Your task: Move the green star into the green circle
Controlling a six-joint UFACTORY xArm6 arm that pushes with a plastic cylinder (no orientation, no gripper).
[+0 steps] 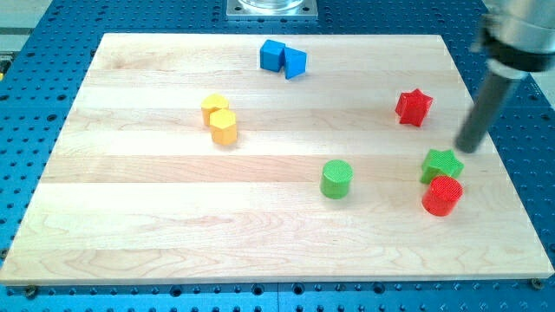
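Rod over board: my tip [469, 149] hangs bare, gripping nothing, just above and right of our green star [441, 164]. That ridged, upright star touches the red cylinder [442, 195] below it; the green circle [336, 178] sits well apart leftward.

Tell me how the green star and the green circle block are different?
The green star has points; the green circle is a round cylinder. The star touches the red cylinder, but the circle stands alone. My tip is right by the star, far from the circle. Both are green.
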